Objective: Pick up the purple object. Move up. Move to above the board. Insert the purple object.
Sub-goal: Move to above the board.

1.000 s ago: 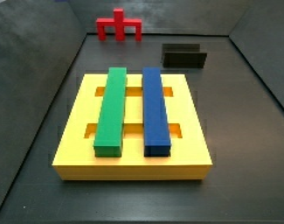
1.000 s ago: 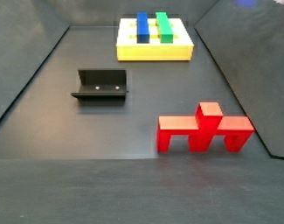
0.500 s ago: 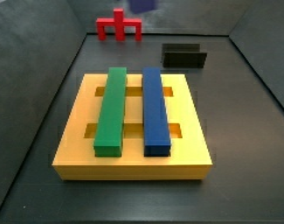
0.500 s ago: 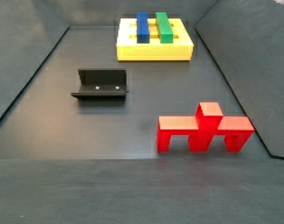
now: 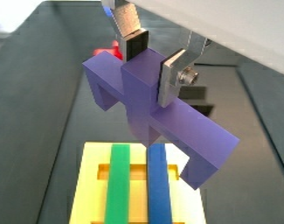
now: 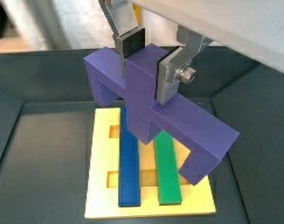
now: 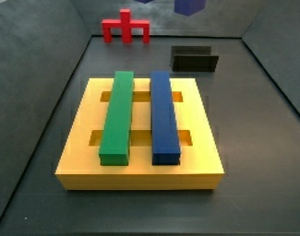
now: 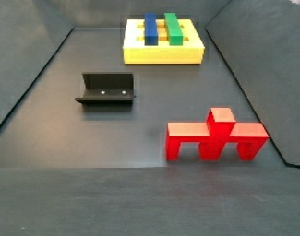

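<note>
Here the gripper (image 5: pixel 154 59) holds the purple piece (image 5: pixel 155 118) by its central stem, jaws closed on it, high above the yellow board (image 6: pixel 102 166). In a side view only a purple corner (image 7: pixel 189 5) shows at the upper edge. The red piece (image 8: pixel 216 136) and fixture (image 8: pixel 108 90) rest on the floor.

Matte purple object (image 5: pixel 155 109), seemingly plastic

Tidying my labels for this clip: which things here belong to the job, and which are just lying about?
In the job:
- purple object, held aloft in the pincer
- yellow board

Lying about:
- red piece
- fixture
</note>
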